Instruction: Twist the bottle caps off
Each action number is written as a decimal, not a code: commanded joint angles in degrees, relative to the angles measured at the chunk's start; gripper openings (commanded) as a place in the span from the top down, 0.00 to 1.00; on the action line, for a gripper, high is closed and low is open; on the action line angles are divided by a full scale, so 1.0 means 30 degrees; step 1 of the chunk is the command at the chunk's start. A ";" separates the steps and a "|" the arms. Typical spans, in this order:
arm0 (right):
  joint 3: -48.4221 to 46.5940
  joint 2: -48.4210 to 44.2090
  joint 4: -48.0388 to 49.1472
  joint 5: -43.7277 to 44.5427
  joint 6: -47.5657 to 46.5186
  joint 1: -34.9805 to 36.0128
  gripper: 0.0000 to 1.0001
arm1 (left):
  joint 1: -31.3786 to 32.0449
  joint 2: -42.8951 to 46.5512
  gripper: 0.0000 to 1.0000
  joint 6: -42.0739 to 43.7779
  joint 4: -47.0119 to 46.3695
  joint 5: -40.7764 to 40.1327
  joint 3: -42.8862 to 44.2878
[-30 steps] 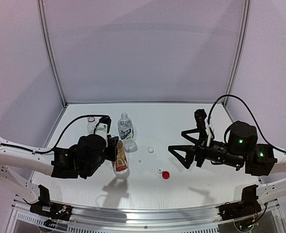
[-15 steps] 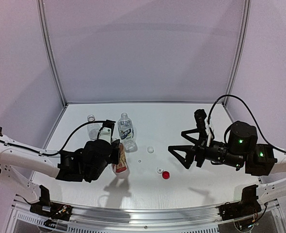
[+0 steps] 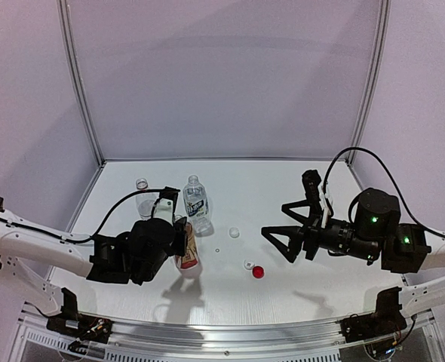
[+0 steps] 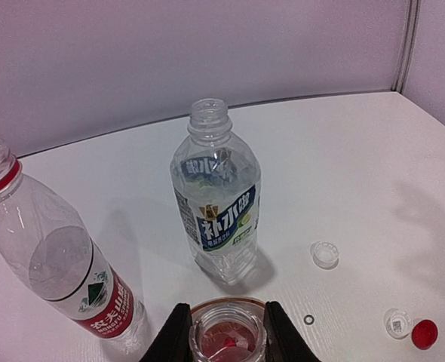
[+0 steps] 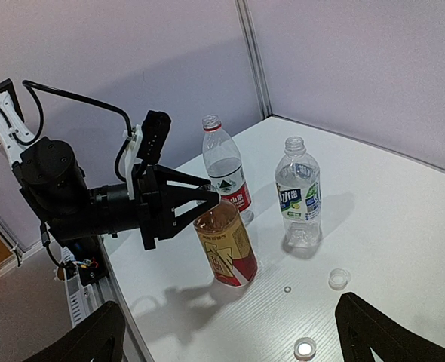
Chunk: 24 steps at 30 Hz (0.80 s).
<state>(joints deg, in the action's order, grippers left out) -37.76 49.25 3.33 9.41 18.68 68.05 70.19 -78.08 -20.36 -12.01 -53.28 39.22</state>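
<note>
My left gripper (image 3: 182, 226) is shut on the open neck of the amber bottle (image 3: 186, 252) with the red-gold label, which stands on the table. The left wrist view shows its mouth (image 4: 228, 337) between my fingers (image 4: 173, 337). The clear bottle with the green-blue label (image 3: 197, 202) and the clear bottle with the red label (image 3: 143, 197) stand uncapped behind it. A red cap (image 3: 258, 271) and two white caps (image 3: 234, 232) lie loose on the table. My right gripper (image 3: 275, 220) is wide open and empty, above the table right of the caps.
A small loose ring (image 4: 308, 320) lies between the amber bottle and the caps. The enclosure's walls (image 3: 222, 83) and corner posts (image 3: 79, 83) bound the table (image 3: 283, 181) at the back and sides.
My left arm has shifted right and nearer, keeping hold of the amber bottle. The right arm and the caps have not moved.
</note>
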 commanded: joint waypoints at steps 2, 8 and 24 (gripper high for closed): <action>0.0223 0.0105 0.0149 -0.0113 -0.0157 -0.0037 0.01 | 0.0157 -0.0090 0.67 -0.0131 -0.0176 -0.0533 -0.0037; 0.0223 0.0163 0.0178 -0.0100 -0.0150 -0.0026 0.01 | 0.0179 -0.0052 0.57 -0.0157 -0.0047 -0.0600 -0.0037; 0.0149 0.0179 0.0063 -0.0033 -0.0161 -0.0037 0.01 | 0.0517 0.2573 0.20 -0.0073 0.2182 -0.0051 0.0472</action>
<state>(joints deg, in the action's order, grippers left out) -37.76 49.58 3.33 9.26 18.65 68.05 71.00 -75.16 -20.93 -9.08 -54.06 39.24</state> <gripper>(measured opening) 0.993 0.735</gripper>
